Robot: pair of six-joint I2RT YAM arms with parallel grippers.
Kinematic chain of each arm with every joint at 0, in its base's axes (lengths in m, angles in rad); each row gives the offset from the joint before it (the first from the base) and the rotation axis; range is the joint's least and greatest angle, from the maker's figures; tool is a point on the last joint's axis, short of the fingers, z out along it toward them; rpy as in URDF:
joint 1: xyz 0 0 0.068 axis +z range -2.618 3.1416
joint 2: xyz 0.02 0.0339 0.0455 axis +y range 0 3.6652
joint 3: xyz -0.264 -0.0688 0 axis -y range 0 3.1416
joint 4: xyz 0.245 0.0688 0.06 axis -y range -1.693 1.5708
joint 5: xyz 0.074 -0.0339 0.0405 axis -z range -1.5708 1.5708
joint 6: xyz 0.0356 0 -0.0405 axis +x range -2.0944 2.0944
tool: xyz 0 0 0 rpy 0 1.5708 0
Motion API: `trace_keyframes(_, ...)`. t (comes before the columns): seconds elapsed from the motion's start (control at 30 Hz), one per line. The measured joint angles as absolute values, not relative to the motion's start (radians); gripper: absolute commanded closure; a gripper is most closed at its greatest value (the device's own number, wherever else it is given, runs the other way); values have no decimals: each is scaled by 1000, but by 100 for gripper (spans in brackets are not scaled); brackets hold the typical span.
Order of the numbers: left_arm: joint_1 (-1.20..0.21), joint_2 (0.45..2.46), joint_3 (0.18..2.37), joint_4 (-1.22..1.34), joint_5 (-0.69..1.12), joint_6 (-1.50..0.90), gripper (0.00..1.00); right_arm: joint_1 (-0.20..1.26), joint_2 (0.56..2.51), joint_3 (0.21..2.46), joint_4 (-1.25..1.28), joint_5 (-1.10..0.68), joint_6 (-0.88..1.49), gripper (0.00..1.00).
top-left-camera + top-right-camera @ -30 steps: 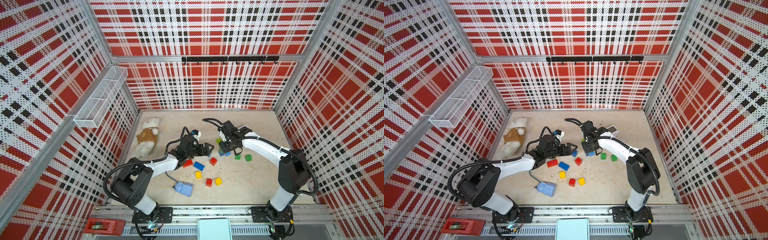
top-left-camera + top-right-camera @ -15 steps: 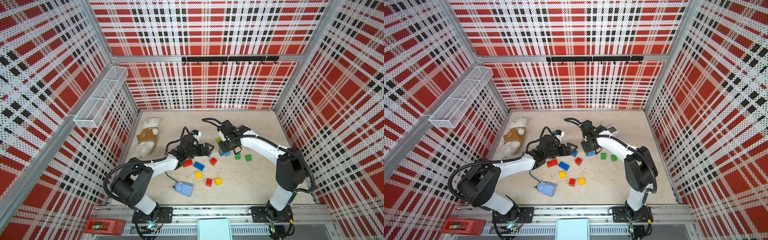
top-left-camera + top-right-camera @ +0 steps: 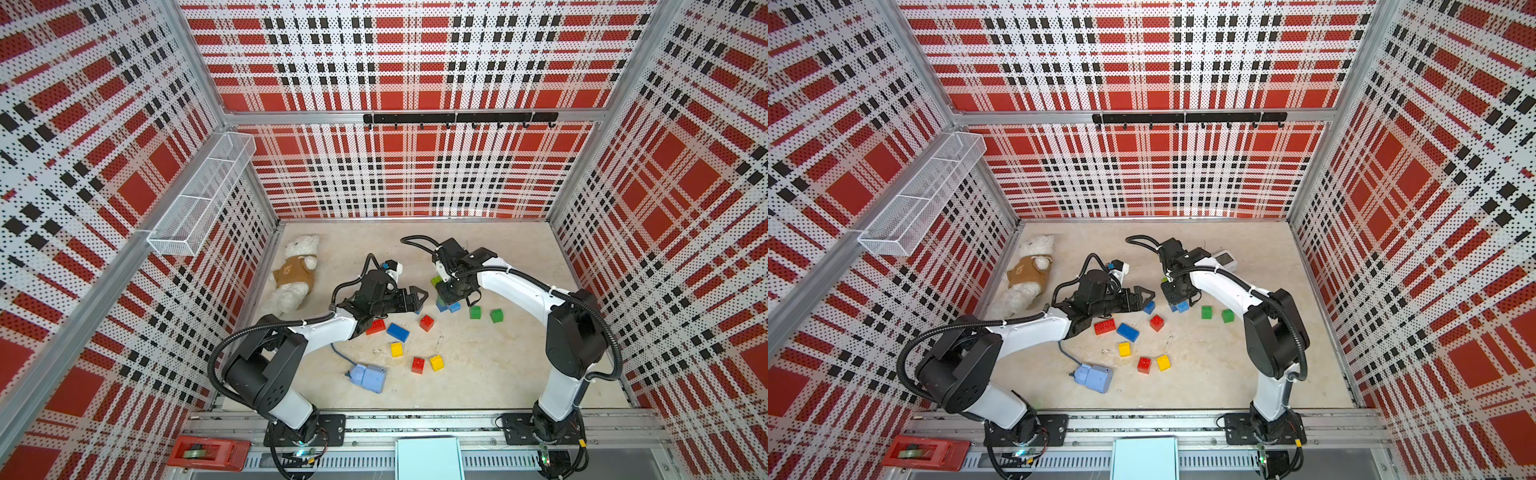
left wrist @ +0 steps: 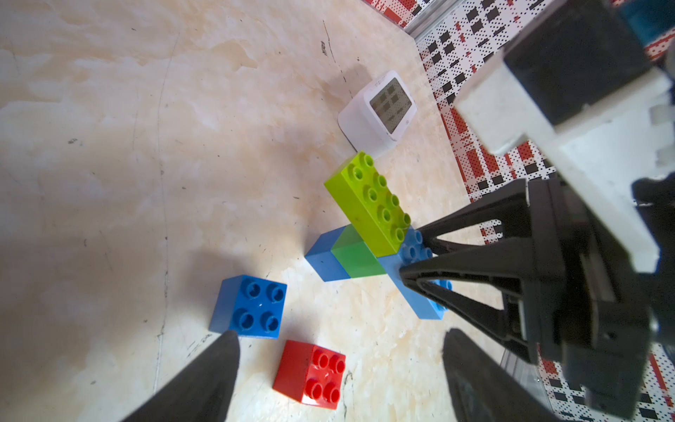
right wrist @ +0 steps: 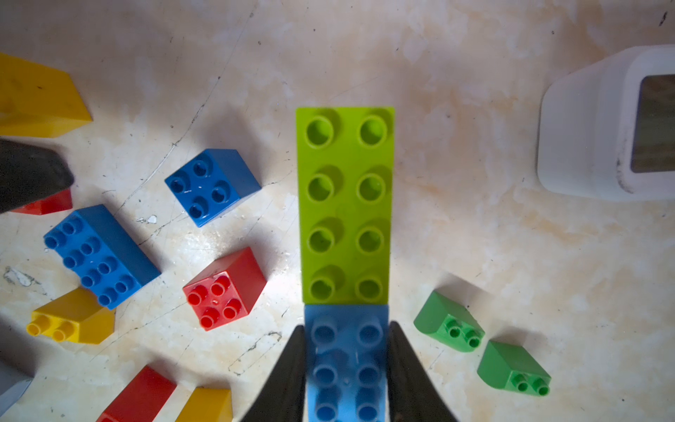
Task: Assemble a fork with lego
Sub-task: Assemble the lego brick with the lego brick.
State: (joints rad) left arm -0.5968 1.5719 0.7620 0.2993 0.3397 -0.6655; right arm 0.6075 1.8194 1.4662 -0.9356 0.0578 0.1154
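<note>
A wire basket (image 3: 199, 199), divided into compartments, is mounted on the left wall. A teddy bear (image 3: 295, 270) is laid on the table (image 3: 519, 374) near that wall.

The left gripper (image 3: 417, 297) is held low with its jaws spread wide and nothing gripped. In its wrist view a blue square brick (image 4: 250, 307) and a red square brick (image 4: 310, 372) are seen just ahead of its fingertips, untouched. Nearer the front a red oblong brick (image 3: 376, 327), a blue oblong brick (image 3: 398, 332) and smaller red and yellow bricks are scattered. A pale-blue box (image 3: 368, 377) with a cord is placed close by.

At mid-table a lime oblong brick (image 5: 345, 204) and a light-blue oblong brick (image 5: 347, 365) are set end to end on one long axis. The lime end is pointed toward the back wall and the light-blue end toward the front. The right gripper (image 5: 347, 325) is closed on the sides of the light-blue oblong brick. A green square brick (image 4: 356, 255) and a mid-blue brick (image 4: 323, 261) are seen under the lime one, but how they are joined cannot be made out. In both top views most of this group is hidden by the right gripper.

To its right two small green bricks (image 3: 475, 312) (image 3: 496, 315) are found. A white display unit (image 3: 1224, 259) is set further back and is cut off in the right wrist view.
</note>
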Motion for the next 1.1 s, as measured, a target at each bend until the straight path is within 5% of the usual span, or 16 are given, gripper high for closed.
trace_keyframes(0.1, -597, 1572, 762, 299, 340, -665, 11, 607, 1819, 1466, -935, 58, 116, 95)
trace_keyframes(0.33, -597, 1572, 762, 299, 340, -665, 11, 607, 1816, 1466, -935, 49, 121, 46)
trace_keyframes(0.4, -597, 1572, 762, 299, 340, -665, 11, 606, 1816, 1466, -934, 37, 123, 39)
trace_keyframes(1.1, -687, 1516, 793, 182, 265, -601, 11, 590, 1456, 1141, -649, 27, 242, 49)
